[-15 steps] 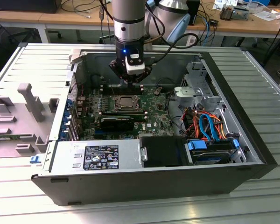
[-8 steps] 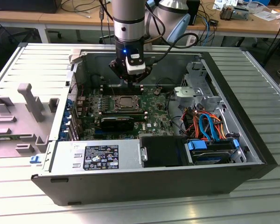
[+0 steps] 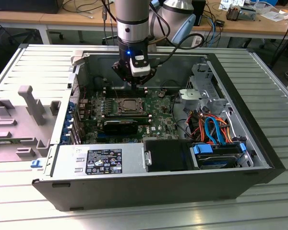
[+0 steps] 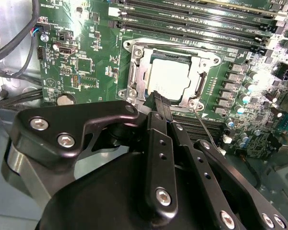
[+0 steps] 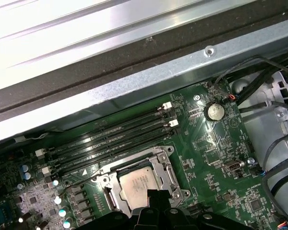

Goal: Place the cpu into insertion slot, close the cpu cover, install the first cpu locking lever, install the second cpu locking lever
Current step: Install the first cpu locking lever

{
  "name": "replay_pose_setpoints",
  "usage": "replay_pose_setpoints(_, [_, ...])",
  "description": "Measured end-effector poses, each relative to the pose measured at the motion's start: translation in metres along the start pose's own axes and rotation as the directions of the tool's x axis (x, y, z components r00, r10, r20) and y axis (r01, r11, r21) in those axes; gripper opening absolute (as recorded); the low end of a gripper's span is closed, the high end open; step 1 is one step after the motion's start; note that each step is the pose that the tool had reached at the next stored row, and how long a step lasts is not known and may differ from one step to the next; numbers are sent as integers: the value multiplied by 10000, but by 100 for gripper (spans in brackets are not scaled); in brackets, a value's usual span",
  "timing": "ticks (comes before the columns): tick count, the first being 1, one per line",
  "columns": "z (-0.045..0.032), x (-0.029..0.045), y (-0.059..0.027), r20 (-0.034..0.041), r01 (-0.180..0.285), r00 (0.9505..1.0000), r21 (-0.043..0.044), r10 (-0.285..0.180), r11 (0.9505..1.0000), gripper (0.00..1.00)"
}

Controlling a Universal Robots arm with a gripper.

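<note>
I hold the gripper (image 4: 156,96), jaws together as one narrow pushing tip, just above the cpu cover (image 4: 134,72), folded down over the cpu (image 4: 169,76) in the insertion slot (image 3: 116,108), far in the case (image 3: 259,158); one locking lever (image 4: 204,127) stands unlatched

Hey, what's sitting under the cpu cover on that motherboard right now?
In the second wrist view, the cpu shows its silver top through the window of the cpu cover. The insertion slot beneath is hidden by both, and the end effector covers one edge of the cover.
</note>
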State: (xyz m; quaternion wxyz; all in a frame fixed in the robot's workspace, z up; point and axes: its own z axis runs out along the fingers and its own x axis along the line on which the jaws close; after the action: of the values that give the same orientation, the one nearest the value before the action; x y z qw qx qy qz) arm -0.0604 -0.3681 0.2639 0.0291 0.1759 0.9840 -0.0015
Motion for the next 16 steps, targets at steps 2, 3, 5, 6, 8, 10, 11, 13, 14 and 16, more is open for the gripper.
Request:
replay_pose_setpoints(2, [0, 0, 0, -4, 60, 10000, -12, -60, 10000, 11])
replay_pose_setpoints(3, [0, 0, 0, -6, 86, 10000, -18, -86, 10000, 11])
replay_pose_setpoints(5, [0, 0, 0, -9, 146, 9999, -29, -146, 9999, 11])
replay_pose_setpoints(6, [0, 0, 0, -10, 170, 9999, -33, -170, 9998, 11])
replay_pose_setpoints(8, [0, 0, 0, -12, 225, 9997, -43, -226, 9997, 11])
replay_pose_setpoints(10, [0, 0, 0, -17, 270, 9996, -59, -270, 9996, 11])
replay_pose_setpoints(11, [0, 0, 0, -21, 286, 9996, -67, -286, 9996, 11])
replay_pose_setpoints(13, [0, 0, 0, -36, 327, 9995, -118, -328, 9994, 11])
replay_pose_setpoints(14, [0, 0, 0, -43, 344, 9994, -138, -344, 9993, 11])
replay_pose_setpoints(16, [0, 0, 0, -51, 369, 9993, -165, -370, 9992, 11])
